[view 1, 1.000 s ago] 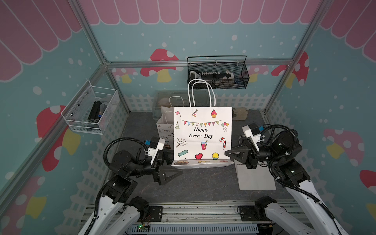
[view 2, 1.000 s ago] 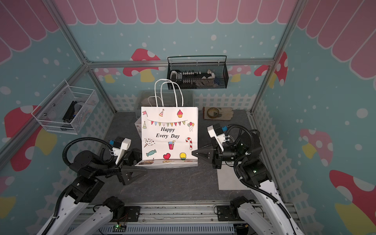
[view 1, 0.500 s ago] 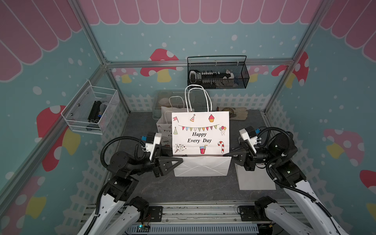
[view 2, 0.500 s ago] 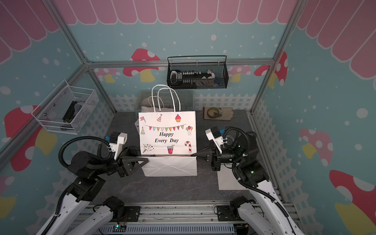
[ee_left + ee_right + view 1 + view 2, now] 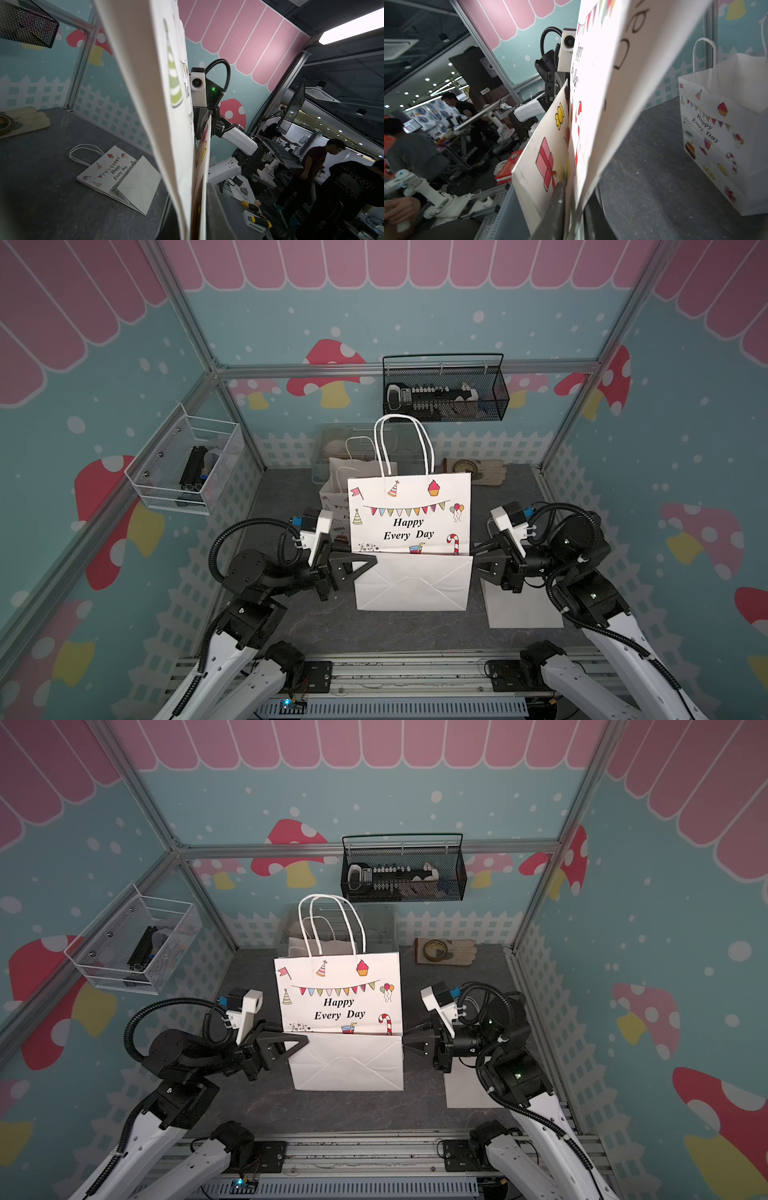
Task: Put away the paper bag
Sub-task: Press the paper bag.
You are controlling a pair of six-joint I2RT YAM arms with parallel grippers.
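Dark grey table (image 5: 415, 626) lies beneath the white printed paper bag (image 5: 409, 522), held upright, long axis vertical, handles up. Its left edge is pinched by the left claw (image 5: 372, 562); whether the right claw (image 5: 474, 559) grips cannot be told. The left wrist view shows another folded bag (image 5: 116, 178).

Black mesh basket (image 5: 496, 402) is hanging on the back rail, holding a dark gadget with white knobs. White wire basket (image 5: 160, 466) is hanging on the left-side wall, holding a black block. Tape roll (image 5: 464, 467) is lying on a tan glove (image 5: 494, 477) near the back wall. Clear plastic box (image 5: 326, 448) is sitting at the back. Folded white paper bag is lying on the grey tabletop (image 5: 291, 622). Person in a dark shirt (image 5: 315, 160) is standing outside the cell.
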